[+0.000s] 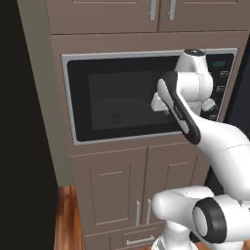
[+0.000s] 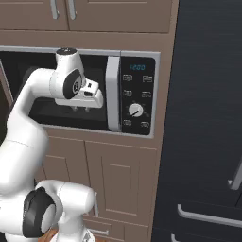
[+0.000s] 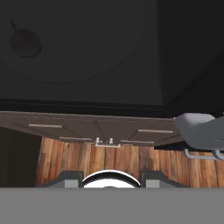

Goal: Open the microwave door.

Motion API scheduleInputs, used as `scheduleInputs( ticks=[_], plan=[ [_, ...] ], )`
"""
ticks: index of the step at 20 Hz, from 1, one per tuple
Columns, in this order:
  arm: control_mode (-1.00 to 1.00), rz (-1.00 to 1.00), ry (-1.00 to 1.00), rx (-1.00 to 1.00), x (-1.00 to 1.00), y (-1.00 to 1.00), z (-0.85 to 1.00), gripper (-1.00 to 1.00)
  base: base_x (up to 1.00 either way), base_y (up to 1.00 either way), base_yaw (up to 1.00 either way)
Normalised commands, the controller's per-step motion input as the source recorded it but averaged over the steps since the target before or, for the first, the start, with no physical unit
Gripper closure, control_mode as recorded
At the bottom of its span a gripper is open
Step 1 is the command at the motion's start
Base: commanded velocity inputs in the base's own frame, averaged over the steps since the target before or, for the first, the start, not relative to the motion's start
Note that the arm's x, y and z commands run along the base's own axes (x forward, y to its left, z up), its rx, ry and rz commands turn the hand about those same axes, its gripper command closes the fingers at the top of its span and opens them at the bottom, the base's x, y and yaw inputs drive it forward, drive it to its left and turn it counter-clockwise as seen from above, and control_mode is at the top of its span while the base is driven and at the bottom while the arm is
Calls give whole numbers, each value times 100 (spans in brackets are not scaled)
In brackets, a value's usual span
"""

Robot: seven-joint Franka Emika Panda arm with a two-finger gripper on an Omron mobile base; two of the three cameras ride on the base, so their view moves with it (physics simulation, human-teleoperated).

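The microwave (image 1: 146, 97) is built into tan cabinetry, and its black glass door (image 1: 117, 100) looks flush and shut. A vertical silver bar handle (image 2: 112, 94) runs along the door's right edge, beside the control panel (image 2: 137, 94) with its green display and white dial. My gripper (image 2: 80, 109) hangs right in front of the door glass (image 3: 87, 48), a little left of the handle, pointing down. Its fingertips (image 3: 68, 179) stand wide apart, open with nothing between them. The handle's lower end (image 3: 199, 129) shows at the right of the hand view.
Tan cabinet doors (image 1: 110, 190) sit below the microwave and more (image 1: 97, 14) above it. A tall black fridge (image 2: 208, 118) stands close on the right. Wooden floor (image 1: 66, 219) lies below, and a dark wall (image 1: 19, 146) closes the left side.
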Motion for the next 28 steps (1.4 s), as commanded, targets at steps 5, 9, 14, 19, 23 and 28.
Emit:
scheduleInputs(
  ticks=[5,9,14,19,23,28],
  plan=[
    [-100,1,-7,0,-42,0,0,-100,0,0,0],
    [-100,0,-13,0,-59,0,0,-100,0,0,0],
    [-100,1,-4,-3,-43,0,-11,-100,0,0,0],
    [100,1,0,-4,-12,0,-16,-100,-55,0,3],
    [100,0,0,0,0,0,0,-100,-72,0,3],
    [100,0,0,0,0,0,0,-100,-44,-21,0]
  ],
)
